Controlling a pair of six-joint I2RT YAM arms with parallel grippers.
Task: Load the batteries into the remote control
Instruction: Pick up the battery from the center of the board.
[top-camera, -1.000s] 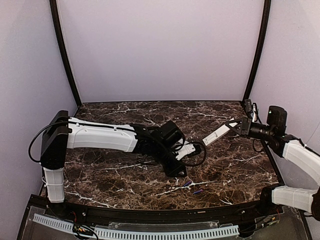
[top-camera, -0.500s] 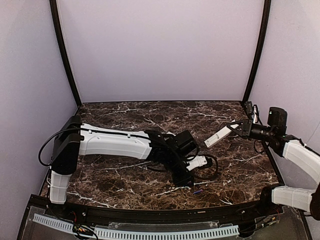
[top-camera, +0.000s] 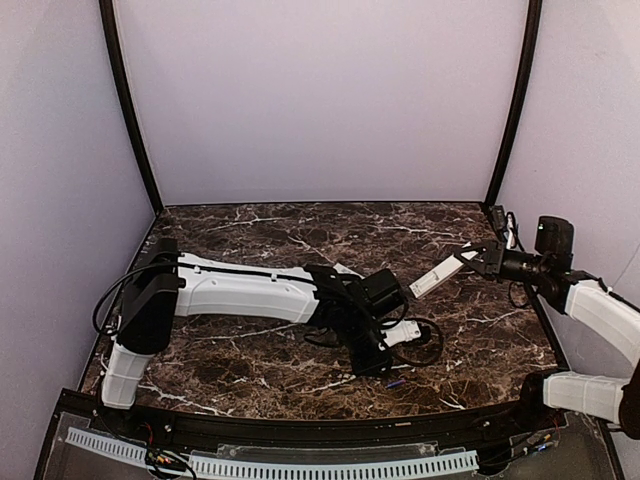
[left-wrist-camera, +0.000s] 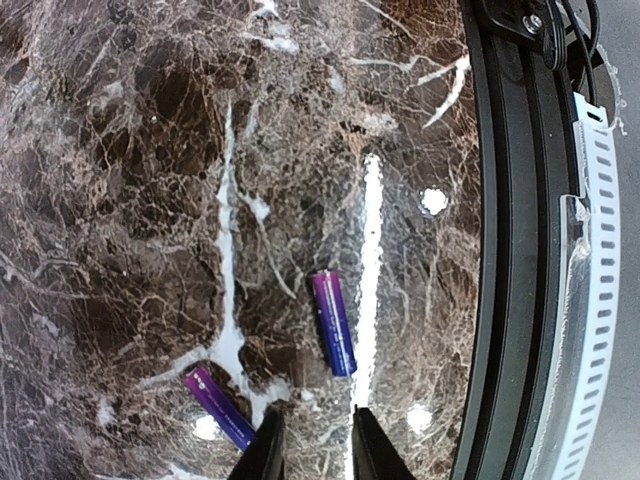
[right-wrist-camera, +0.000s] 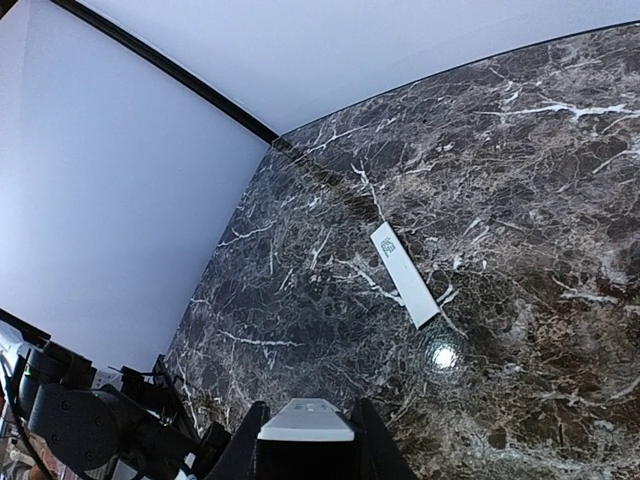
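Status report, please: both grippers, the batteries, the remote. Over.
Left gripper open, empty, over batteries on table, touching neither. Right gripper shut on remote control, held aloft. White cover lies apart on table; nothing blocks batteries.

Marble tabletop (left-wrist-camera: 120, 150): dark brown, white veins. Small cylindrical batteries (left-wrist-camera: 333, 322): purple-to-blue. Slim rectangular remote control (top-camera: 438, 276): white.

Overhead from behind, wrists nearer — shared tabletop (top-camera: 260, 225)

batteries (left-wrist-camera: 333, 323) on table (left-wrist-camera: 130, 150), near front edge
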